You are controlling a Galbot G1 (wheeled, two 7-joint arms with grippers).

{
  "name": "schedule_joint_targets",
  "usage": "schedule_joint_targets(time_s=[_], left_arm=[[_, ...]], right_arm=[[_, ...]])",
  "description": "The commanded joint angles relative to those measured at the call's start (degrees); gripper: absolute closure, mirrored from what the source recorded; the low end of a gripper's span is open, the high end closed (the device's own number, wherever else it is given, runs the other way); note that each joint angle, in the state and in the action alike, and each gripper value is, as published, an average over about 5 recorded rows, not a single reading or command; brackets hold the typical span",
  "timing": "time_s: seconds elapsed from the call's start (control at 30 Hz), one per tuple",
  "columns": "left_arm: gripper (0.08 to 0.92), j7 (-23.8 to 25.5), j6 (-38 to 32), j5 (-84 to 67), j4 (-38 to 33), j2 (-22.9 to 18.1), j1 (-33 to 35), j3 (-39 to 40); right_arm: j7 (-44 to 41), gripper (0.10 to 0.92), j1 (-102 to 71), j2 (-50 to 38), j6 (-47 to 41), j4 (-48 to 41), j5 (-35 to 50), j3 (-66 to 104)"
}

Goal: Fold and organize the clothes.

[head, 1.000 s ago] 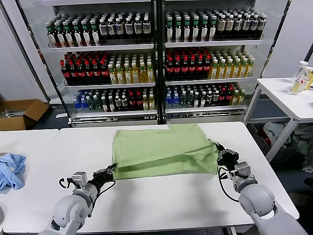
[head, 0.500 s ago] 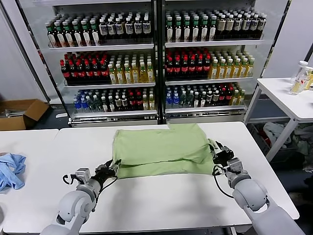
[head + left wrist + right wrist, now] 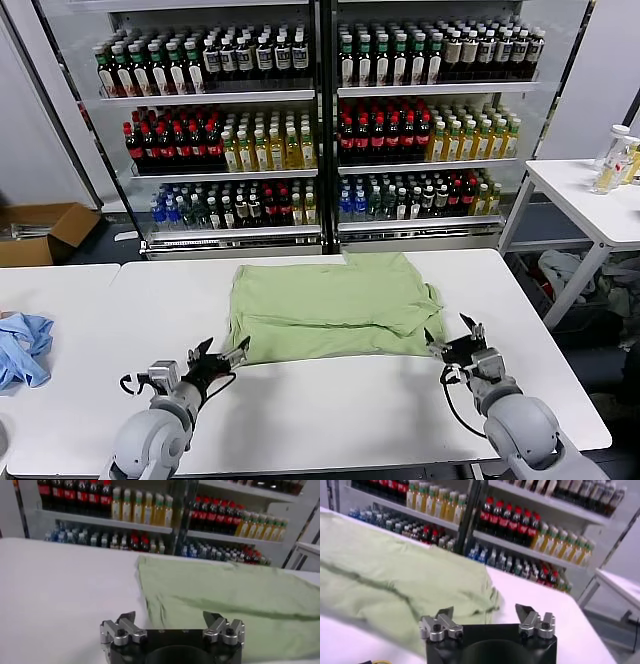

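The clothes are one light green shirt (image 3: 335,305), lying plain side up and folded over on the white table (image 3: 330,410). My left gripper (image 3: 225,352) is open, just off the shirt's near left corner and touching nothing. In the left wrist view the open left gripper (image 3: 169,616) faces the green shirt (image 3: 225,590). My right gripper (image 3: 452,337) is open too, just off the near right corner. In the right wrist view nothing sits in the right gripper (image 3: 484,610), and the shirt (image 3: 395,570) lies beyond one finger.
A light blue garment (image 3: 22,345) lies on the neighbouring table at far left. Glass-fronted coolers full of bottles (image 3: 320,130) stand behind the table. A cardboard box (image 3: 40,230) sits on the floor at left. A side table (image 3: 590,200) with bottles (image 3: 612,160) stands at right.
Both grippers went from shut on the shirt's near corners to open and the right one moved lower. The shirt's raised near edge has dropped onto the rest of the shirt.
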Motion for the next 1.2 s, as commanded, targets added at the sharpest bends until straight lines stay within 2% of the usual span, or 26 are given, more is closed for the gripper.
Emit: schedule_joint_targets(time_s=[0.03, 0.1, 0.2, 0.9, 1.03, 1.2], left_arm=[[0.177, -0.2, 0.3, 0.2, 1.8, -0.4, 0.2, 0.1], [0.189, -0.2, 0.4, -0.2, 2.3, -0.4, -0.3, 0.3], [0.251, -0.1, 0.9, -0.8, 2.9, -0.5, -0.7, 0.7], [0.855, 2.5, 3.7, -8.2, 3.5, -0.5, 0.2, -0.2], [0.905, 2.4, 3.9, -9.0, 2.2, -0.3, 1.5, -1.3], [0.908, 2.1, 3.9, -9.2, -3.1, 0.3, 7.4, -3.3]], right_arm=[[0.4, 0.203, -1.2, 1.2, -2.1, -1.2, 4.3, 0.3], [0.3, 0.207, -0.2, 1.4, -2.2, -1.8, 5.1, -0.1], [0.3, 0.254, 1.1, 1.5, -2.2, -2.8, 6.3, -0.7], [0.0, 0.854, 1.2, 0.0, -1.1, -2.2, 8.8, -1.0], [-0.1, 0.91, -1.3, -1.0, -1.0, 0.8, 8.8, 0.3], [-0.1, 0.91, -8.4, -2.6, -0.9, 7.1, 8.3, 3.2]])
